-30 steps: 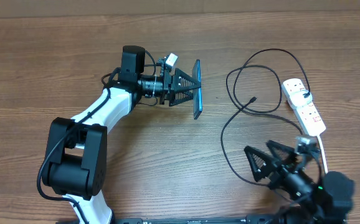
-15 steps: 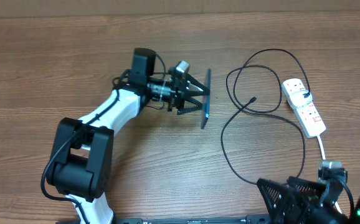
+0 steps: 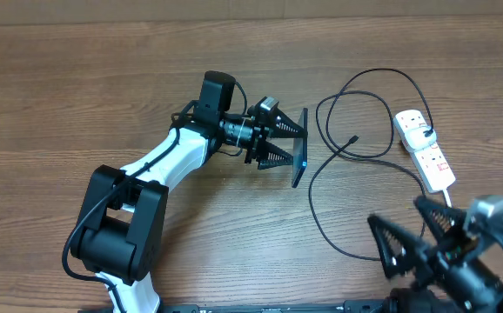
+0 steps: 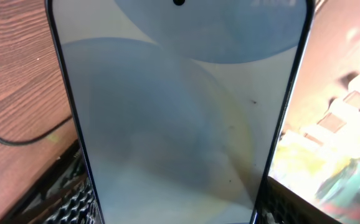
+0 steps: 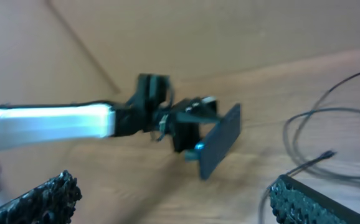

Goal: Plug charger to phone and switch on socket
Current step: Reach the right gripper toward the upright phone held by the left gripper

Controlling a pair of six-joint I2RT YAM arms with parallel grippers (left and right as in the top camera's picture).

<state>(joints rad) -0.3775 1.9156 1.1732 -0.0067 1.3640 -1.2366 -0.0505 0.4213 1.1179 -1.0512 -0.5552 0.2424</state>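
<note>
My left gripper [image 3: 297, 148] is shut on the phone [image 3: 301, 159] and holds it on edge above the table. In the left wrist view the phone's light blue-white screen [image 4: 180, 112] fills the frame between the fingers. The charger, a thin black looping cable [image 3: 321, 209], lies to the phone's right, and its small connector tip [image 3: 354, 138] points away from the phone. The white power strip [image 3: 425, 148] lies at the far right. My right gripper [image 3: 417, 235] is open and empty near the front right edge. In the right wrist view I see the phone [image 5: 220, 146] and the cable [image 5: 320, 134], both blurred.
The power strip's white cord [image 3: 451, 204] runs toward the front edge beside my right arm. Bare wooden tabletop [image 3: 60, 104] spreads to the left and behind the left arm.
My left gripper has carried the phone to the right, closer to the cable tip. My right arm dropped toward the front edge, then rose back into view.
</note>
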